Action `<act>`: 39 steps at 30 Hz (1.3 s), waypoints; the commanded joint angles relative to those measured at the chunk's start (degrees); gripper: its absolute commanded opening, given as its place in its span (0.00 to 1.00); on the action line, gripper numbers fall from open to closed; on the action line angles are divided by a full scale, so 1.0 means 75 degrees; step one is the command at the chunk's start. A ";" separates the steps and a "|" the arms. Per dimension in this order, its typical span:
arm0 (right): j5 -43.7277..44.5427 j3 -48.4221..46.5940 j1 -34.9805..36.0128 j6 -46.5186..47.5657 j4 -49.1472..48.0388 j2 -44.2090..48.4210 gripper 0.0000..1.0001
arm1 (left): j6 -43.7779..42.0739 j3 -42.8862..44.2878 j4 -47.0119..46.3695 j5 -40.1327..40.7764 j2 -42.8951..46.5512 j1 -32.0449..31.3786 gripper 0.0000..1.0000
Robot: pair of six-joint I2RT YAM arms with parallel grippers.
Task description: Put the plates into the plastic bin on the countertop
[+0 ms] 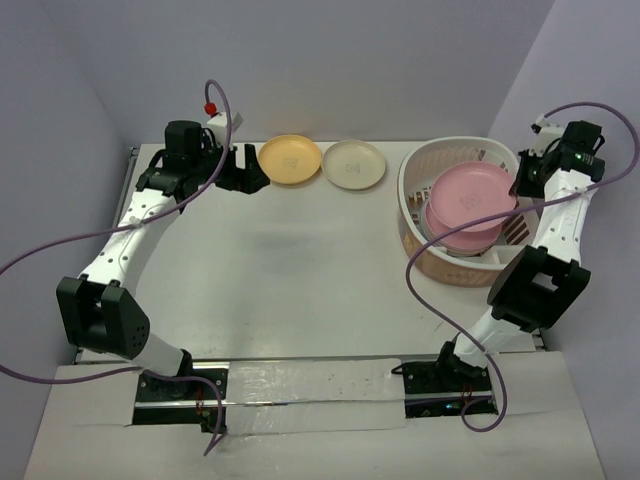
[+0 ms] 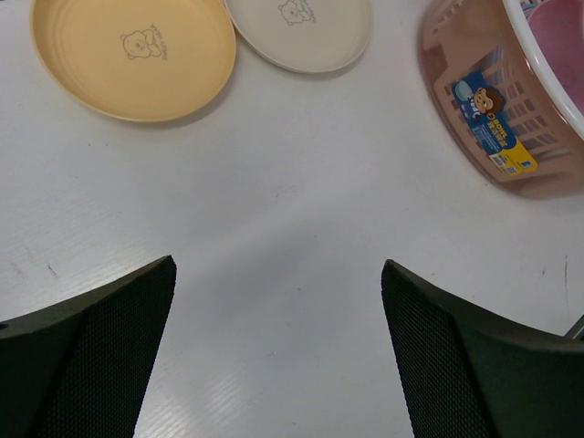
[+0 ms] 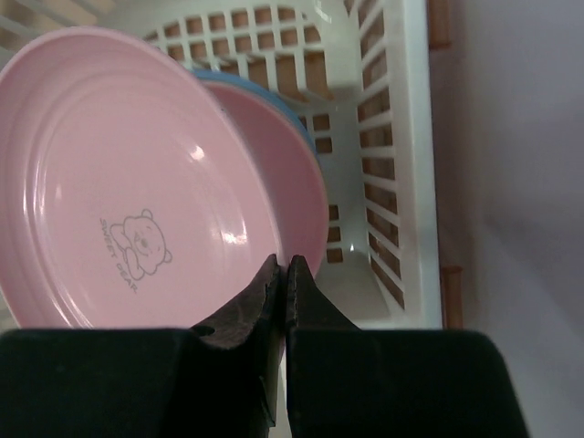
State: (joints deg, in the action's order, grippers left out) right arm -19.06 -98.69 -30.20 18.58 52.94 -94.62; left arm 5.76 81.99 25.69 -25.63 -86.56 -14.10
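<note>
pink plate (image 3: 137, 182) above bin (image 3: 415, 182), rim between closed right jaws; left jaws wide, empty

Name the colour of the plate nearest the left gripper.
Orange-yellow plate; clearest in left wrist view.

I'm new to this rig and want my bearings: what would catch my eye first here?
A pink plate, pinched at its rim by the right gripper, tilts over the white bin at the table's right, with more plates inside. At the far edge an orange-yellow plate and a cream plate lie side by side, the open left gripper just left of them.
</note>
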 commanded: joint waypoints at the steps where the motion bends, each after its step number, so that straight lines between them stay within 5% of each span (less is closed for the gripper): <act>1: 0.0030 0.0358 0.0030 0.0491 -0.0504 -0.0135 0.04 | 0.0088 0.0064 -0.0281 -0.0001 -0.0107 0.0040 0.99; 5: 0.0117 0.0219 0.0122 0.0528 -0.0420 -0.0240 0.64 | 0.0058 0.0141 -0.0228 0.0083 -0.0124 0.0056 0.99; 6: 0.0125 0.0073 0.0252 0.0504 -0.0307 -0.0151 0.91 | 0.0034 0.0182 -0.0187 0.0108 -0.0140 0.0072 0.99; 8: 0.0028 -0.0192 0.0449 0.0433 -0.0105 0.0113 0.99 | 0.0004 0.0198 -0.0144 0.0112 -0.0126 0.0108 0.99; 15: 0.0399 -0.1365 0.3276 -0.0032 -0.0098 0.1166 1.00 | 0.0122 0.0090 -0.0133 -0.0142 -0.0061 0.0553 0.99; 21: 0.1356 -0.2125 0.6285 0.0167 -0.0439 0.0098 0.95 | -0.0096 0.0033 0.0019 -0.1520 -0.0068 0.1157 0.99; 25: 0.1126 -0.2364 0.6803 0.0369 -0.0836 -0.0989 0.90 | -0.0205 -0.0090 0.0090 -0.2184 -0.0003 0.1282 0.99; 32: 0.0624 -0.3785 0.6827 0.0618 -0.0808 -0.3770 0.65 | -0.0262 -0.0489 -0.0133 -0.2094 0.0281 0.1351 0.99; 39: 0.0523 -0.4422 0.6838 0.0628 -0.1101 -0.5145 0.61 | -0.0276 -0.0420 -0.0039 -0.2138 0.0022 0.1469 0.99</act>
State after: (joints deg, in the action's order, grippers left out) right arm -14.19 -126.80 21.17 22.46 47.61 -133.26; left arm 4.62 78.24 26.33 -39.77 -87.00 -3.82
